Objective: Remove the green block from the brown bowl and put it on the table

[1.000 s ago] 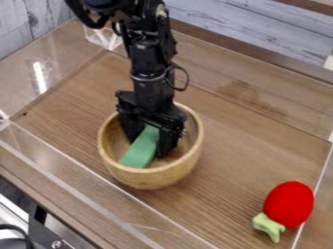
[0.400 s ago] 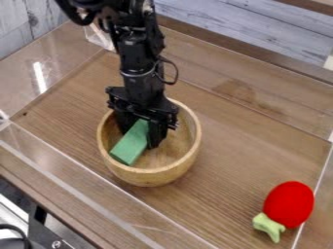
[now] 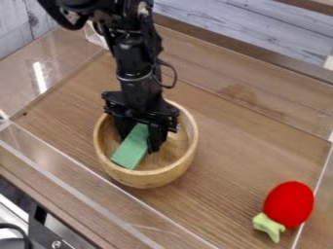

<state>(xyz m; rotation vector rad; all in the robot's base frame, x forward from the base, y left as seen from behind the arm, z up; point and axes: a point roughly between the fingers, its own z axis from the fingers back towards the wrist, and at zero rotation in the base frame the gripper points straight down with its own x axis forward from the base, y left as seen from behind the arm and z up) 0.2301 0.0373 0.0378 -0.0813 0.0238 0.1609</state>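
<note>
The brown bowl (image 3: 178, 163) sits on the table (image 3: 247, 126), left of centre. My gripper (image 3: 139, 129) points straight down into it from the black arm. Its fingers are shut on the upper end of the green block (image 3: 130, 151). The block hangs tilted, with its lower end low inside the bowl near the front-left wall. The fingers hide the block's top end.
A red strawberry-like toy (image 3: 287, 202) with green leaves lies at the front right. Clear acrylic walls (image 3: 53, 68) ring the tabletop, and one runs along the near edge. Bare wood lies between the bowl and the toy.
The fingers stayed closed on the green block. The arm then drew slightly left and up with the block in its grip, and the bowl shifted a little leftwards.
</note>
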